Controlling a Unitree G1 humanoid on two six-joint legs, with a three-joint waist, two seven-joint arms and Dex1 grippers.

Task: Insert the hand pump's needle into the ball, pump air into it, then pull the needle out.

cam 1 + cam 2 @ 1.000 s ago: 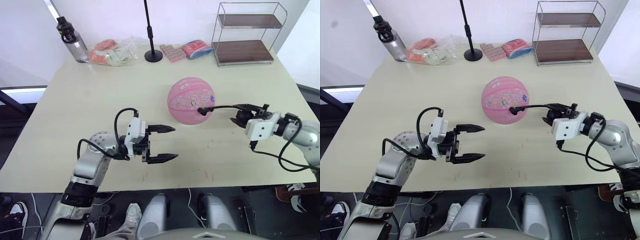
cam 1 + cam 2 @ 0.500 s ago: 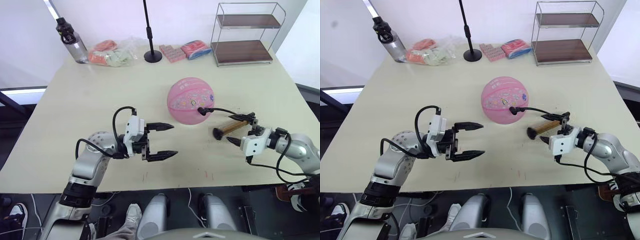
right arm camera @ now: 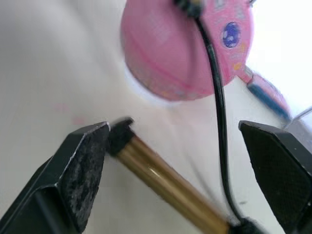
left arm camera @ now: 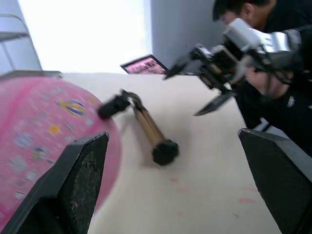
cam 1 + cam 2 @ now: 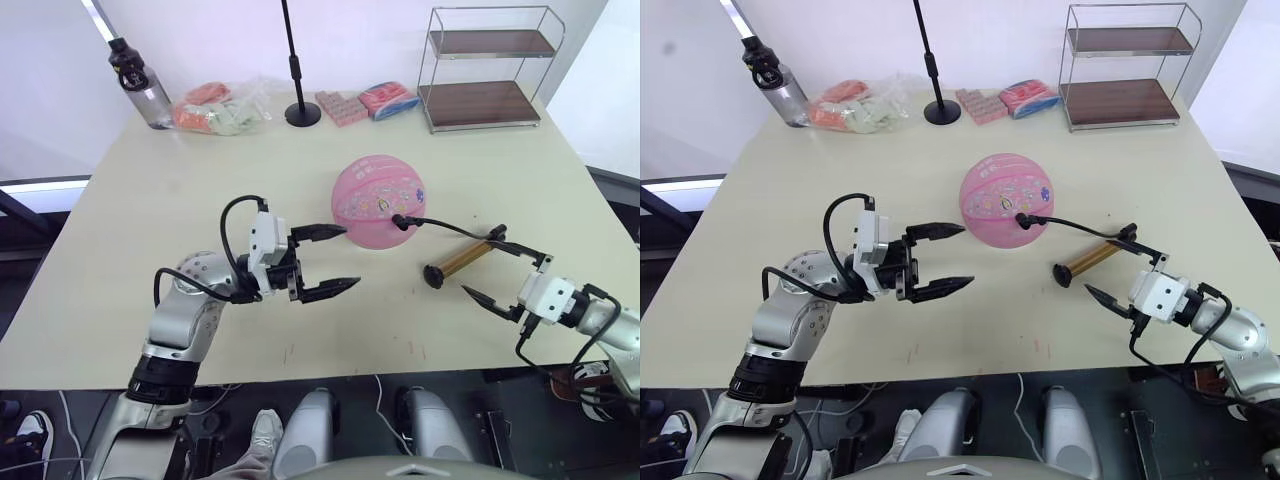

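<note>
The ball (image 5: 378,201) is set near the middle of the table (image 5: 150,220), with the hand pump (image 5: 462,258) laid flat just to its right and the hose run from the pump's far end to the ball's right side. Along the back edge are ranged, from left to right, a bottle (image 5: 133,78), a bag (image 5: 218,108), a stand pole (image 5: 297,75), packets (image 5: 365,103) and a wire shelf (image 5: 487,70). The left gripper (image 5: 335,260) is held before the ball to its left, and the right gripper (image 5: 503,273) before the pump to its right.

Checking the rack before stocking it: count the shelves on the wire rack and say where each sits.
2. Both are brown boards in the wire rack at the table's far right corner: an upper shelf and a lower shelf directly beneath it.
</note>
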